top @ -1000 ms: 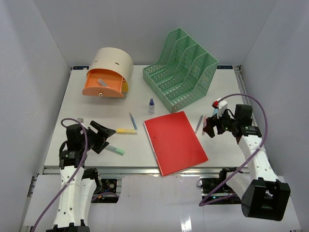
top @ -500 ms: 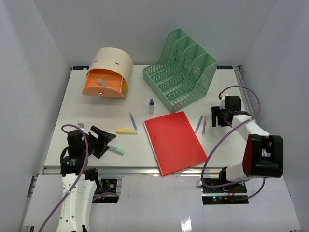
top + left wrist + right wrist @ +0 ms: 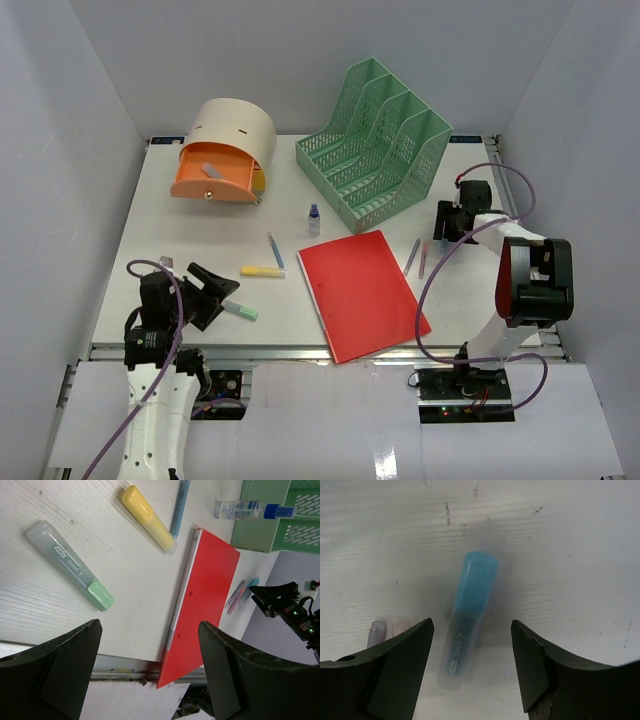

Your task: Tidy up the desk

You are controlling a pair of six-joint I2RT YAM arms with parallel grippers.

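Observation:
The desk (image 3: 200, 230) is a white tabletop with a metal rail along its front. My right gripper (image 3: 444, 232) is open and hangs just above a blue highlighter (image 3: 467, 615), which lies between the jaws in the right wrist view, gripper (image 3: 471, 625). Two thin pens (image 3: 417, 257) lie just left of it. My left gripper (image 3: 213, 281) is open and empty at the front left, gripper (image 3: 149, 630), near a green highlighter (image 3: 70, 565) and a yellow highlighter (image 3: 148, 526). A red folder (image 3: 362, 293) lies in the front middle, overhanging the rail.
A green mesh file rack (image 3: 375, 140) stands at the back right. A beige round drawer box (image 3: 235, 128) with its orange drawer (image 3: 210, 180) open stands at the back left. A small bottle (image 3: 314, 219) and a blue pen (image 3: 275, 249) lie mid-desk.
My right arm has swung back and inward from the right side, and its gripper now hangs over the blue highlighter. My left gripper has drawn back slightly toward the front edge.

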